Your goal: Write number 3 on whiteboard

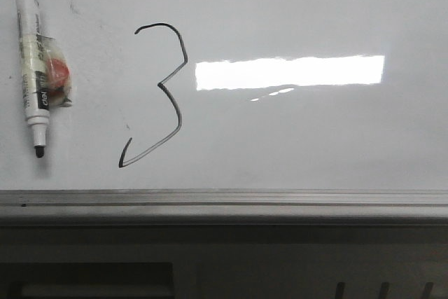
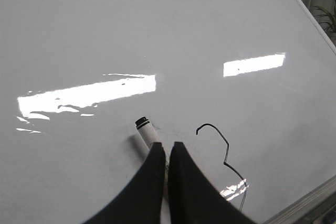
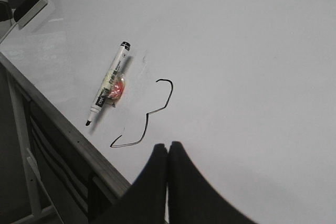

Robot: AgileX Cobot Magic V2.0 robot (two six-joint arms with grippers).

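Robot body is seen only in the wrist views; none is caught in the front view. The left gripper (image 2: 168,150) is shown as two matte black fingers (image 2: 149,182), smooth, broad at the base and tapered to rounded tips, with a thin pale seam between them. The right gripper (image 3: 167,149) is shown with the same build: two plain black fingers (image 3: 189,187), curved outer edges, narrow light slit at the inner edges. No cables, screws or markings can be made out on either.
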